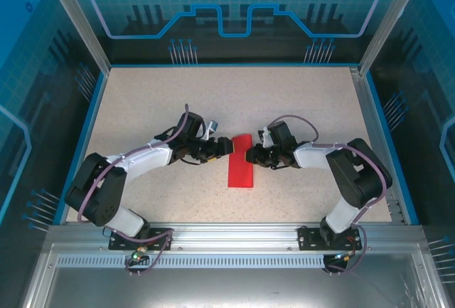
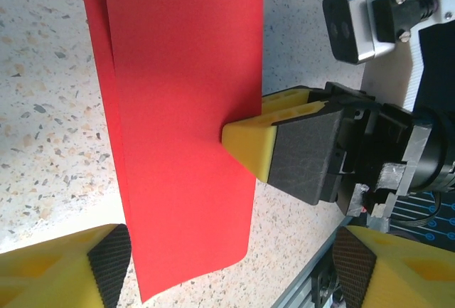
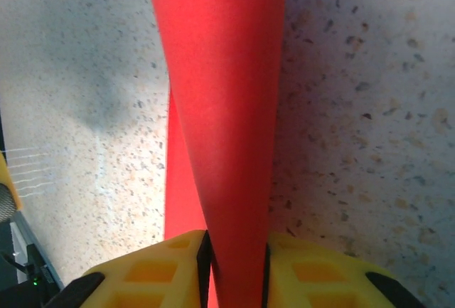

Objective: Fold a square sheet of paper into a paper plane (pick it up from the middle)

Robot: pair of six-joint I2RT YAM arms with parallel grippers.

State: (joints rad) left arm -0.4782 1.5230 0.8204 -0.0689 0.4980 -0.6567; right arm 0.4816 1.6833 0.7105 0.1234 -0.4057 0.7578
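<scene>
the top camera looked down from above and behind the arm bases [image 1: 131, 231], taking in the whole table [image 1: 142, 102]. both wrist cameras rode low and close, facing each other across the red sheet [image 1: 240, 162], which all three views shared.

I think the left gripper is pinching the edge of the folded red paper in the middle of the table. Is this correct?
Not quite. It is the right gripper that pinches the paper, not the left: the right wrist view shows the sheet between its yellow fingers. The left gripper stands open beside the paper. The rest is right.
</scene>
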